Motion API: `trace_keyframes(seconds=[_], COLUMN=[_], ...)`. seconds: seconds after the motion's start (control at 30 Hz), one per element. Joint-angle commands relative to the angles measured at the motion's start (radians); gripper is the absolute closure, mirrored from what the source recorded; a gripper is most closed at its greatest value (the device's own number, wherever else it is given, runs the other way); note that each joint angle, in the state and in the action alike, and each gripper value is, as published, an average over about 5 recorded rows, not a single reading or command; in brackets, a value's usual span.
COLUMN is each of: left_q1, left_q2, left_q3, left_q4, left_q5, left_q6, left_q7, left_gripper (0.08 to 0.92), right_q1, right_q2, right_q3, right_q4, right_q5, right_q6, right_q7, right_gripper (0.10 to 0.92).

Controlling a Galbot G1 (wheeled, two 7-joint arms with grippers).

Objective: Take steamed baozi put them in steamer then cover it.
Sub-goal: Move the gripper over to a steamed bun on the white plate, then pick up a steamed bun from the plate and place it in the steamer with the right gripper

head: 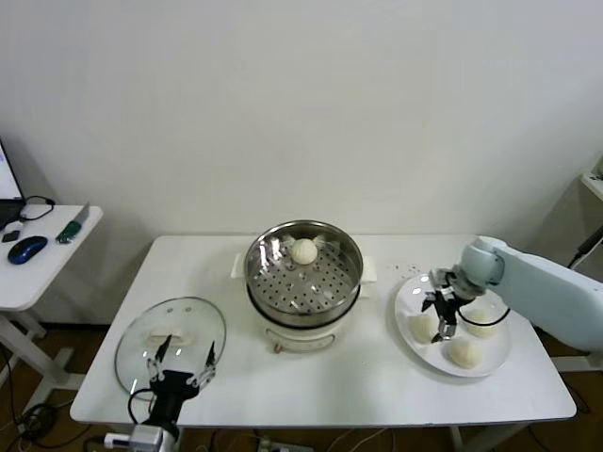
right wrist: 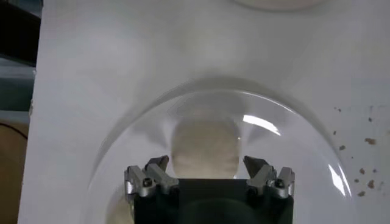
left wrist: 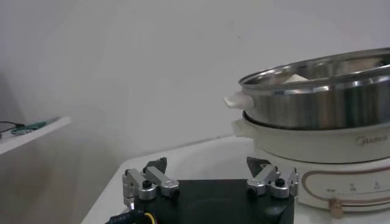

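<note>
The steamer (head: 303,273) stands mid-table on its white pot base, with one baozi (head: 303,250) at the back of the basket. Three more baozi lie on the white plate (head: 499,353) at the right. My right gripper (head: 443,315) hangs open over the plate's left baozi (head: 420,328). In the right wrist view that baozi (right wrist: 204,146) sits between the spread fingers of the gripper (right wrist: 207,163), apart from both. The cover (head: 174,318), a glass lid with a white handle, lies flat at the front left. My left gripper (head: 184,363) is parked at its near edge, open and empty (left wrist: 207,165).
The left wrist view shows the steamer wall (left wrist: 323,97) and pot base (left wrist: 329,146) close on one side. A small side table (head: 42,268) with a mouse stands at the far left. Dark crumbs (head: 410,268) dot the table behind the plate.
</note>
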Motion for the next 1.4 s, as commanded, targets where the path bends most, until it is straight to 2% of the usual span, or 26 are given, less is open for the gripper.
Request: trace_keyframes(seconds=[0.03,0.17,0.37,0.5,0.7,0.97,1.4], left_q1=[0.003,0.004,0.007,0.011,0.017,0.03,0.067], left_q2=[0.004,0.003,0.003,0.004,0.004,0.011,0.023], left_q3=[0.0,0.001,0.0,-0.001,0.003,0.017,0.021], left_q4=[0.002,0.002,0.001,-0.001,-0.008,-0.031,-0.045], left_q5=[0.001,0.002,0.002,0.001,0.002,0.015,0.012], left_q6=[-0.001,-0.001,-0.002,-0.002,-0.003,-0.001,-0.019], left_q7=[0.001,0.002,0.002,0.002,0.003,0.015,0.016], left_gripper=[0.177,0.177,0.177,0.177,0.177,0.177,0.177], right_q1=[-0.033,-0.029,0.004,0.114,0.433,0.775,0.739], right_q2=[0.023,0.031,0.019,-0.005,0.011,0.189,0.53], right_q3=[0.023,0.025,0.007,-0.062,-0.288,-0.493,-0.442], right_q4=[-0.043,-0.05,-0.037,-0.017,-0.011,-0.049,-0.077], right_q5=[-0.017,-0.007,0.026,0.112,0.31,0.584,0.847], right_q6=[0.008,0.01,0.005,-0.009,-0.017,-0.035,-0.151], right_q7=[0.0,0.003,0.001,0.002,-0.008,-0.015,0.076], right_gripper=[0.225,0.285,0.318,0.321,0.321,0.32,0.313])
